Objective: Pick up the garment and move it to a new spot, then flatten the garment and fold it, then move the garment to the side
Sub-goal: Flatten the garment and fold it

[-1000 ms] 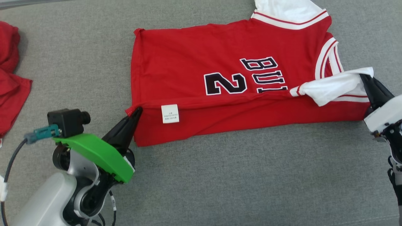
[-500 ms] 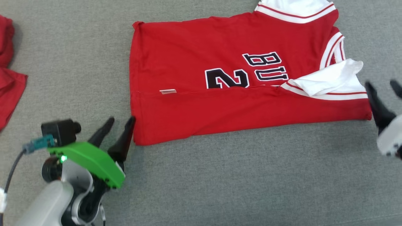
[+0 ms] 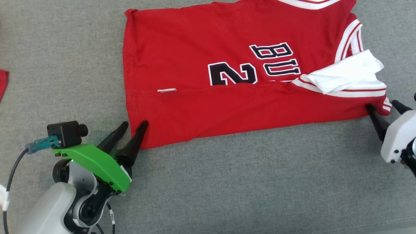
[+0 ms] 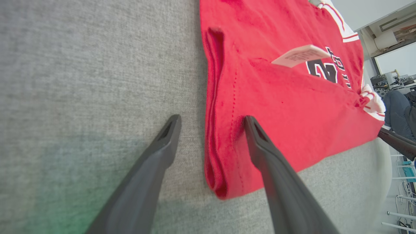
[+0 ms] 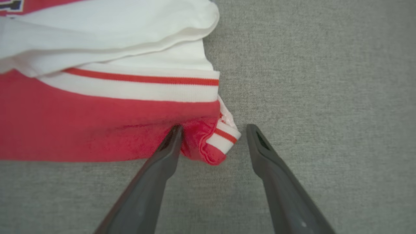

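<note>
The garment (image 3: 227,107) is a red jersey with black lettering and white sleeves, lying flat on the grey surface with its near part folded over. My left gripper (image 3: 134,125) stands open at its near left corner. In the left wrist view the left gripper (image 4: 212,119) straddles the folded hem of the garment (image 4: 276,97), one finger on the cloth and one on the grey surface. A white label (image 4: 300,55) sticks up from the fold. My right gripper (image 3: 382,104) is open at the near right corner. In the right wrist view the right gripper (image 5: 214,128) brackets the bunched, striped corner of the garment (image 5: 97,130).
The grey fabric surface (image 3: 243,188) stretches wide in front of the jersey. A scrap of another red cloth (image 3: 2,83) shows at the far left edge. The white sleeve (image 3: 344,74) lies folded onto the jersey near my right gripper.
Both grippers have opened and let go, the left of the folded hem, the right of the white sleeve. Both now sit lower, at the near corners. The head camera has shifted.
</note>
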Controlling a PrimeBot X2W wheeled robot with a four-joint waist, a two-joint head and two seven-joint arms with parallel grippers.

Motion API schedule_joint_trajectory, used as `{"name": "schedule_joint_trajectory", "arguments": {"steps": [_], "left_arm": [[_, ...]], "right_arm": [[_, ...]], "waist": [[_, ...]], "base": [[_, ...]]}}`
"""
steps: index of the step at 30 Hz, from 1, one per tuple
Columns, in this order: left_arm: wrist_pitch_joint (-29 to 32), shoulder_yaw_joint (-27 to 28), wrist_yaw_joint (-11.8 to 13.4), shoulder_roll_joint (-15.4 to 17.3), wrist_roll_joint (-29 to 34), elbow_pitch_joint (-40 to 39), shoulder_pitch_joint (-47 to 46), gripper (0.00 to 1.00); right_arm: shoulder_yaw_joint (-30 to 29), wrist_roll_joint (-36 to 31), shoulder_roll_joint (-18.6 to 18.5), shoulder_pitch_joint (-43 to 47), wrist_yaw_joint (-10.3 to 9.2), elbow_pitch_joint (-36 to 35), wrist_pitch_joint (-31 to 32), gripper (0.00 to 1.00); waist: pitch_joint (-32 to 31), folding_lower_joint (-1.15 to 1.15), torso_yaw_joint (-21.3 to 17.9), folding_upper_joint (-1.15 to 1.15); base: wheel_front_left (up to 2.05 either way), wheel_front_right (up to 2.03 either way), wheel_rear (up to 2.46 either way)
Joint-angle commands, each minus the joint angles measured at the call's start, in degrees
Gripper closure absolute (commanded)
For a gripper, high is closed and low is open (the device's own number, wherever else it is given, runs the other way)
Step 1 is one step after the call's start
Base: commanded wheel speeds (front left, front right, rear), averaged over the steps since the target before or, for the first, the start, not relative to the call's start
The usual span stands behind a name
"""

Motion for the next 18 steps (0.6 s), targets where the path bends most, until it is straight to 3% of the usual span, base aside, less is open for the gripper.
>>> {"name": "schedule_joint_trajectory", "arguments": {"steps": [1,2,3,4,8,11,18], "left_arm": [[2.6,-2.3,-0.2,-1.0,-0.4,3.0,0.5,0.54],[3.2,-2.9,-0.7,-1.2,-0.2,3.6,0.2,0.89],[4.0,-4.0,-1.8,-1.4,0.1,3.9,-0.1,1.0],[3.9,-4.3,-2.5,-1.8,-0.2,4.2,-0.1,1.0],[4.9,-4.4,-5.0,-2.2,-2.4,5.0,0.8,1.0],[5.3,-3.9,-5.7,-0.6,-3.6,3.3,2.2,1.0],[6.0,-1.1,-2.3,5.5,-6.6,-8.5,10.0,1.0]], "right_arm": [[1.5,0.2,-0.2,-1.4,0.01,1.6,0.8,0.0],[2.3,0.8,-0.1,-2.0,0.01,2.5,1.1,0.0],[3.5,1.4,-0.5,-2.6,0.03,3.4,1.5,0.71],[4.7,2.4,-0.9,-2.9,0.04,3.9,1.8,1.0],[6.9,8.6,-4.3,-3.1,0.02,4.9,3.4,1.0],[7.0,12.9,-8.3,-1.5,-0.01,3.8,5.0,1.0],[5.3,21.8,-18.3,5.3,-0.04,-0.2,13.2,1.0]], "waist": [[0.4,0.0,0.6,0.0],[0.3,0.0,0.7,0.0],[0.1,0.0,0.9,0.0],[-0.2,0.0,1.1,0.0],[-2.8,0.0,1.1,0.0],[-5.4,0.0,0.8,0.0],[-7.6,0.0,0.1,0.0]], "base": [[0.0,0.0,0.0],[0.0,0.0,0.0],[0.0,0.0,0.0],[0.0,0.0,0.0],[0.0,0.0,0.0],[0.0,0.0,0.0],[0.0,0.0,0.0]]}}
